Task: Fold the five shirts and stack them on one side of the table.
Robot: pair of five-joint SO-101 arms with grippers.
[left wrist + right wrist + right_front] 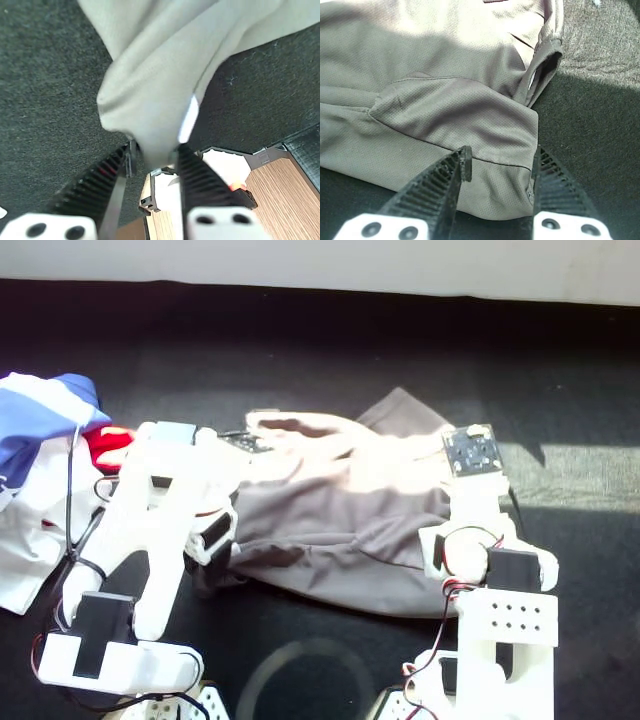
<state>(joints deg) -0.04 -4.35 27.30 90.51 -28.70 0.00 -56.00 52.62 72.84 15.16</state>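
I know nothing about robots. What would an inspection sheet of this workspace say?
Surface: dark felt-like table top, sunlit patch at one side.
Job's things: grey fabric shirt spread mid-table, partly bunched; crumpled heap of blue, white and red shirts at the table's edge.
Clutter: nothing seen.
Grippers: left gripper closing on a fold of the grey shirt; right gripper open over its hem.
Cables: black cable by the left arm; red wires on the right arm.
Surroundings: pale wall behind; wooden boards beyond the table's edge.
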